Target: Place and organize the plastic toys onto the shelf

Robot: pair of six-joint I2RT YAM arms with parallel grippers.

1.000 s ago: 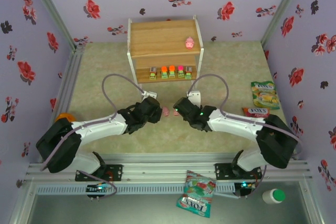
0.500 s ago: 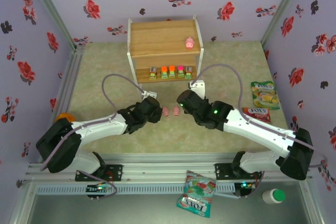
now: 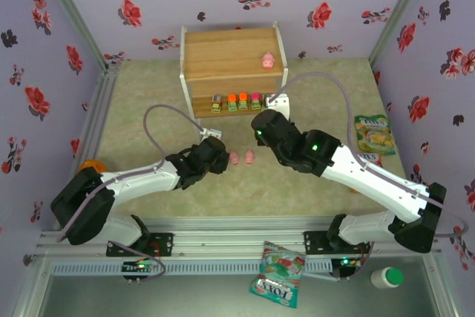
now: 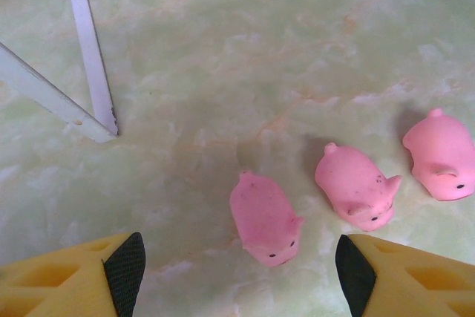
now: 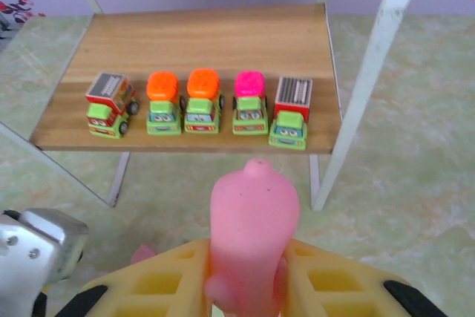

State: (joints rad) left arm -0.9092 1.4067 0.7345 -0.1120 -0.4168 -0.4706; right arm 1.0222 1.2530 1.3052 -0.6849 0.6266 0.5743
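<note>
A two-tier wooden shelf (image 3: pixel 230 53) stands at the far side of the table (image 3: pixel 148 109). Its top board holds one pink pig (image 3: pixel 268 59) near the right edge. Its lower board holds five green toy trucks (image 5: pixel 203 103) side by side in a row. In front of the shelf, the right gripper (image 5: pixel 251 276) is clamped on another pig (image 5: pixel 254 213). The left gripper (image 4: pixel 237 269) hangs with jaws apart just above three pigs (image 4: pixel 356 185) lying on the table.

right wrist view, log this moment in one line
right gripper: shut on pink pig | facing shelf lower board, five trucks lined up | left gripper: open over three pigs on table
</note>
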